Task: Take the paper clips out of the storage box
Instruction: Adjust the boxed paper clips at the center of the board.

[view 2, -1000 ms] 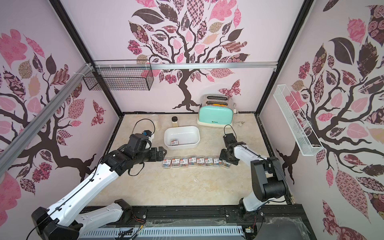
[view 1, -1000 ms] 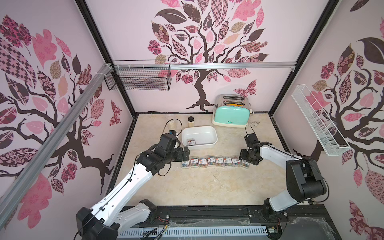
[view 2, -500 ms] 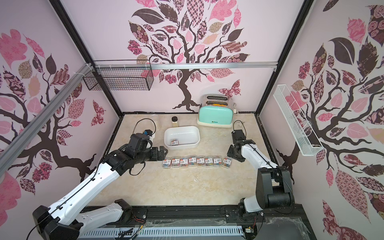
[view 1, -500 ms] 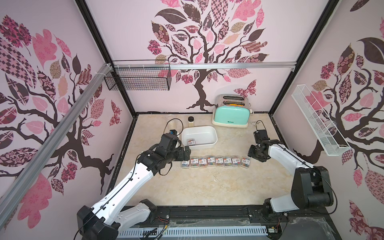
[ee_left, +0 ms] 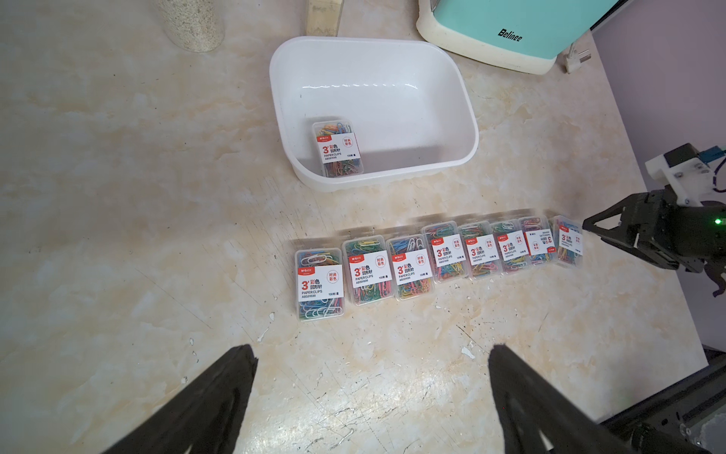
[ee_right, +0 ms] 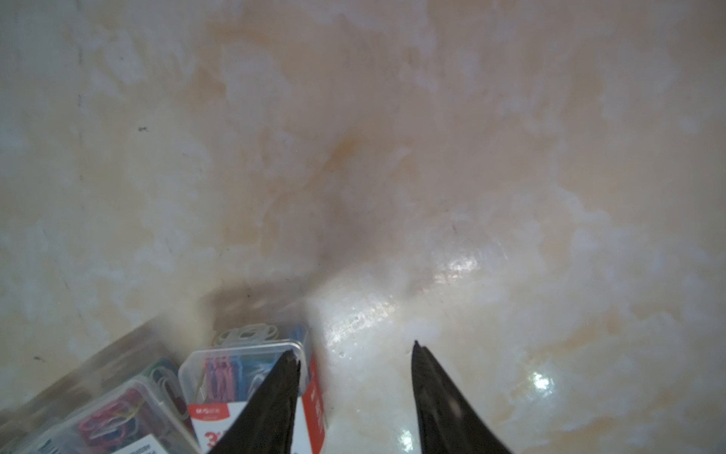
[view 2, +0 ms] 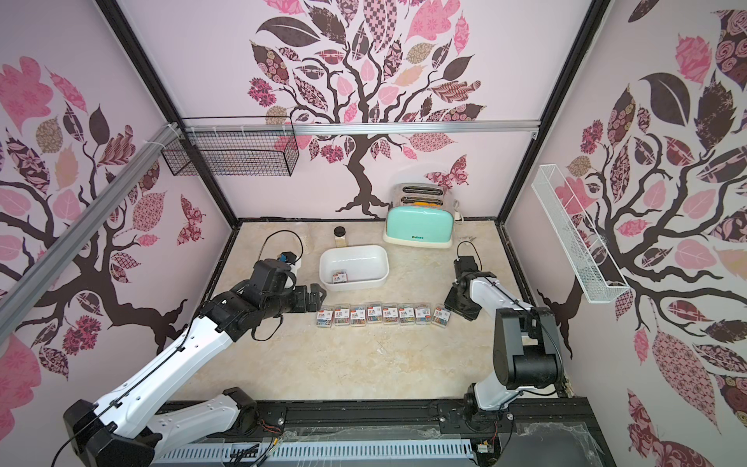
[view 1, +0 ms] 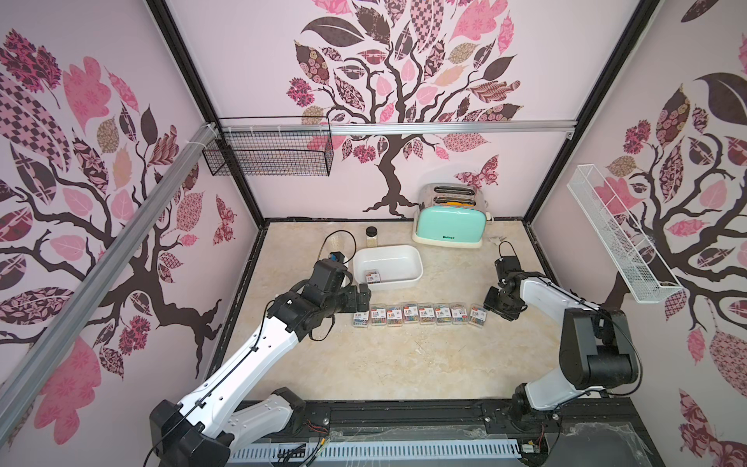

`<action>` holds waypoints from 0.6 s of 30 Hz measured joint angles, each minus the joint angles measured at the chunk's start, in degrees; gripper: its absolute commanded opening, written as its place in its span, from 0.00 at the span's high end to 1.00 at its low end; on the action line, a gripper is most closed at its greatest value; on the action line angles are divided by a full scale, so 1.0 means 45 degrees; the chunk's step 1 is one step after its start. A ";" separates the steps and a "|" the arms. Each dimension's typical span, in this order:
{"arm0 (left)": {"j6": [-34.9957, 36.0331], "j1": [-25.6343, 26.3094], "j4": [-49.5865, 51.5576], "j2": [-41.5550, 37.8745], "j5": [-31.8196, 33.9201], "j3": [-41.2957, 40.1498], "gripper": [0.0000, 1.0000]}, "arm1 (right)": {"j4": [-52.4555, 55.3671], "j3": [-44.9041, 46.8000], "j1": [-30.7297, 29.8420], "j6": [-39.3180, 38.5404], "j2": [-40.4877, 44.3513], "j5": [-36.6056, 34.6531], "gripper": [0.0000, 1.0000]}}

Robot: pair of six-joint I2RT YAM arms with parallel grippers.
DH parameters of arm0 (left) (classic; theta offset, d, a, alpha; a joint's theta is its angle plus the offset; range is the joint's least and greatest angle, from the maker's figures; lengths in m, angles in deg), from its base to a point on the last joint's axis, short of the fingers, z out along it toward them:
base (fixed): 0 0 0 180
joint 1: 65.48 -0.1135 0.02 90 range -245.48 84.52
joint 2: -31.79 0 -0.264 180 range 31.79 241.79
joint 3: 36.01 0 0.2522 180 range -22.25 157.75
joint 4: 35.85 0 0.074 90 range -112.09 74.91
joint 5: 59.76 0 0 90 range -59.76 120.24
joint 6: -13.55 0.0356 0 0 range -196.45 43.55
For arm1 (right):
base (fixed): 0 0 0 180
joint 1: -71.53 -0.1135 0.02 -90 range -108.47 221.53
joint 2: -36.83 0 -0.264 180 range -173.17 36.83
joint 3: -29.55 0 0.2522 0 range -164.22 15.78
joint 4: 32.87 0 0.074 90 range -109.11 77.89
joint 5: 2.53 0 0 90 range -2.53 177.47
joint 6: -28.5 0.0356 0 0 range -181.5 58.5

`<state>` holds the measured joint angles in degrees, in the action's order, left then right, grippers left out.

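A white storage box point(ee_left: 373, 98), a rounded plastic tub with low plain walls, sits toward the far side of a marbled beige table point(view 1: 404, 364). One case of paper clips point(ee_left: 337, 148) lies flat inside it, in the near left corner. Eight more cases lie outside in a left-to-right row point(view 1: 425, 315) on the table, just on the near side of the box, set close side by side.

Each case is a small clear plastic rectangle packed with multicoloured clips, under a white label with a red corner. The labels read "3'", some Chinese characters, "PAPER CLIPS" and "ABS91699". The small logo in the red corner is too fine to read with certainty. The label second from the right end faces the opposite way to its neighbours.

The left gripper point(ee_left: 372, 348) hovers by the row's left end, jaws spread wide with nothing between them. The right gripper point(ee_right: 353, 350) sits low at the row's right end, jaws apart over bare table. One finger point(ee_right: 275, 393) crosses in front of the end case, and I cannot tell whether it touches.

Behind the box stand a mint-green toaster point(ee_left: 510, 23) marked "Belinee" and a small dark-lidded jar point(view 1: 371, 236).
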<state>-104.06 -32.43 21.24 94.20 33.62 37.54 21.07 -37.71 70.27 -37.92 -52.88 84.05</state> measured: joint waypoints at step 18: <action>-0.0049 0.0000 -0.0092 0.0262 0.0034 0.0019 0.02 | -0.0427 -0.0015 0.0000 0.0000 -0.0291 0.0534 0.47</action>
<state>-104.28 -32.43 20.83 95.38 33.77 37.63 19.15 -37.78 70.27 -37.92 -54.19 86.45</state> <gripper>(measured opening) 0.980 0.509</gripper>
